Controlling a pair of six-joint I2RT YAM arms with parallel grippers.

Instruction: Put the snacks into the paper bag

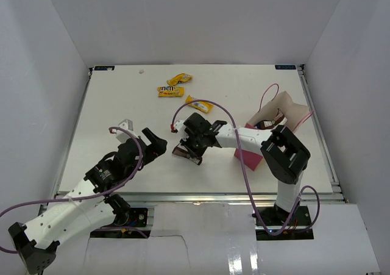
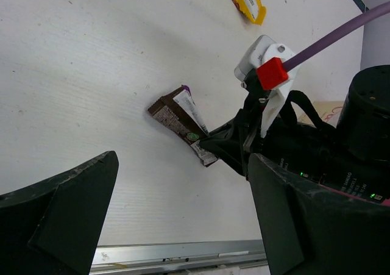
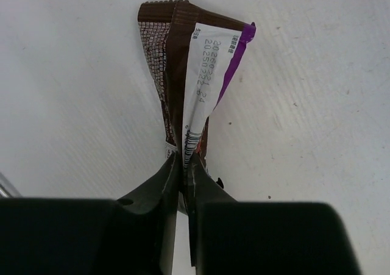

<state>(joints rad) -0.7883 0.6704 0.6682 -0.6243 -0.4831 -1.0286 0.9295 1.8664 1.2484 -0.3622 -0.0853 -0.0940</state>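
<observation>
Now pinches a dark brown bar (image 3: 183, 61) in the right gripper (image 3: 181, 165), with the two fingers almost together and the pinched-in middle of the wrapper between them. Grips it around the middle, next to the barcode. Lets one end fan out ahead of the fingertips, brown on one side, white with a printed date and a purple edge on the other. Rests the bar's far end on the white table (image 3: 317, 104) or just over it; cannot tell which from the wrist view.

Shows, from above, three yellow candy packs (image 1: 180, 78) (image 1: 170, 91) (image 1: 199, 104) lying well beyond this hand toward the back of the table, apart from one another and out of its grasp.

Places the paper bag (image 1: 286, 110) back behind the wrist, alongside the forearm, pink outside and tan inside, with a thin cord handle looped at its far side. Cannot tell whether upright or tipped over.

Holds the left gripper (image 1: 155, 142) just beside the right hand, on its left, with the jaws spread wide and nothing between them. Faces the bar and the right fingers from that side, near them but not touching.
</observation>
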